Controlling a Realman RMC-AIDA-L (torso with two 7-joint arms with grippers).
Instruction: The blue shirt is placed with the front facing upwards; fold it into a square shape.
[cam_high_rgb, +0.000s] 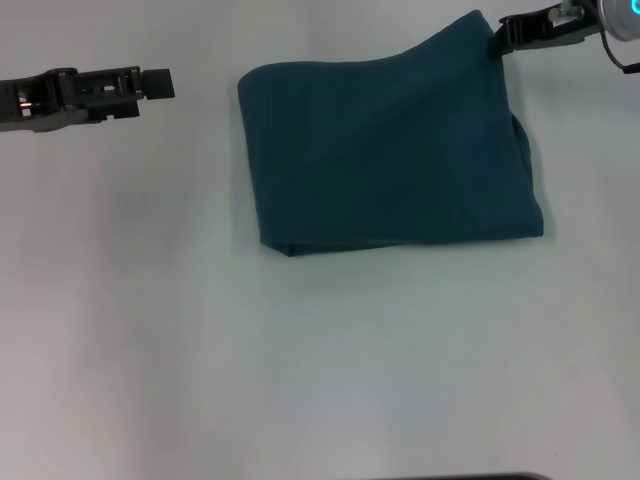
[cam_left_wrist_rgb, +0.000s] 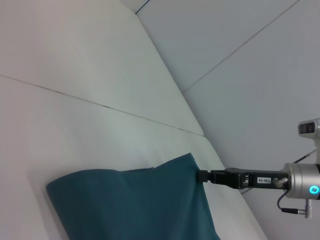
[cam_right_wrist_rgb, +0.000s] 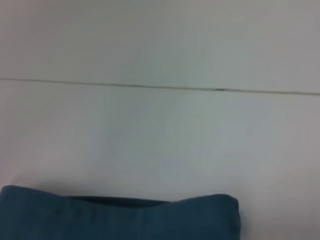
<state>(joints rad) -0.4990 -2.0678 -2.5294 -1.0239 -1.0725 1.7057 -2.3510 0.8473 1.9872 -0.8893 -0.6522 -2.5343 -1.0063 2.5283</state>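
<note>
Pinching far right corner of folded shirt (cam_high_rgb: 385, 155) on table (cam_high_rgb: 300, 360): right gripper (cam_high_rgb: 497, 38), fingers closed on cloth. Hovering well left, apart: left gripper (cam_high_rgb: 160, 84), finger state unclear.

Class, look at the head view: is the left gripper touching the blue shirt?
No: the left gripper hangs over bare table apart from the blue shirt, while the right gripper pinches its far corner.
</note>
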